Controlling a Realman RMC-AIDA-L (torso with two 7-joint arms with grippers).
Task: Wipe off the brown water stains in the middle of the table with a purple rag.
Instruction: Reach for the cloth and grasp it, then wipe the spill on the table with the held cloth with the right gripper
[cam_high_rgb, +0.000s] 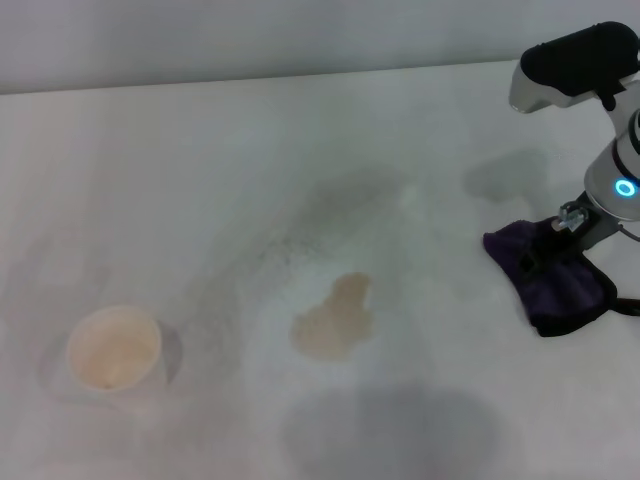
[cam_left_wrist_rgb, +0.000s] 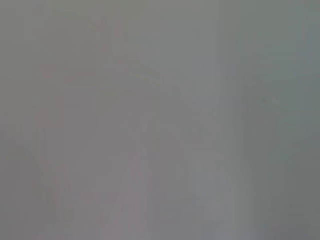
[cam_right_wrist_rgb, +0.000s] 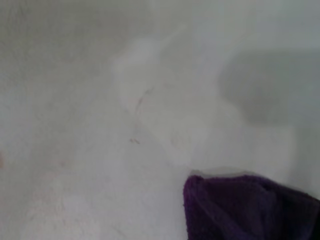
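The brown water stains (cam_high_rgb: 335, 320) form a pale tan blotch in the middle of the white table (cam_high_rgb: 250, 150). The purple rag (cam_high_rgb: 560, 285) is bunched up at the right side of the table, well to the right of the stain. My right gripper (cam_high_rgb: 550, 250) comes down from the right edge and is closing on the top of the rag. The right wrist view shows a corner of the rag (cam_right_wrist_rgb: 245, 207) over bare tabletop (cam_right_wrist_rgb: 75, 125). The left arm does not show in the head view, and the left wrist view shows only a blank grey surface.
A white paper cup (cam_high_rgb: 113, 350) stands at the front left, far from the stain. Faint grey smudges (cam_high_rgb: 340, 200) lie behind the stain. The table's far edge (cam_high_rgb: 250, 78) meets a grey wall.
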